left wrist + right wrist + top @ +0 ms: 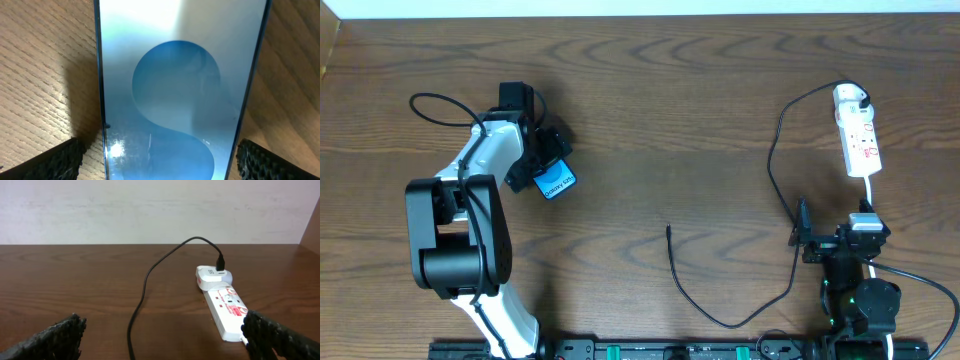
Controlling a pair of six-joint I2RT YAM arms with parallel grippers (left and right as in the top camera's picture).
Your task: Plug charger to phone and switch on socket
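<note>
The phone (pixel 557 184) lies at the left of the table, its blue screen with a darker blob filling the left wrist view (pixel 175 100). My left gripper (pixel 542 161) is open and straddles it, one finger on each long edge (pixel 160 162). The socket (pixel 858 135) lies at the far right and also shows in the right wrist view (pixel 227 307). The charger's white plug (pixel 212 276) sits in its far end. The charger's black cable (pixel 782 200) loops down to a free tip (pixel 668 230) mid-table. My right gripper (pixel 833 228) is open and empty, short of the socket (pixel 162 340).
The cable (pixel 142 295) runs across the wood between my right fingers. The socket's white cord (pixel 870 190) leads back toward the right arm. A pale wall (pixel 150 210) stands behind the table's far edge.
</note>
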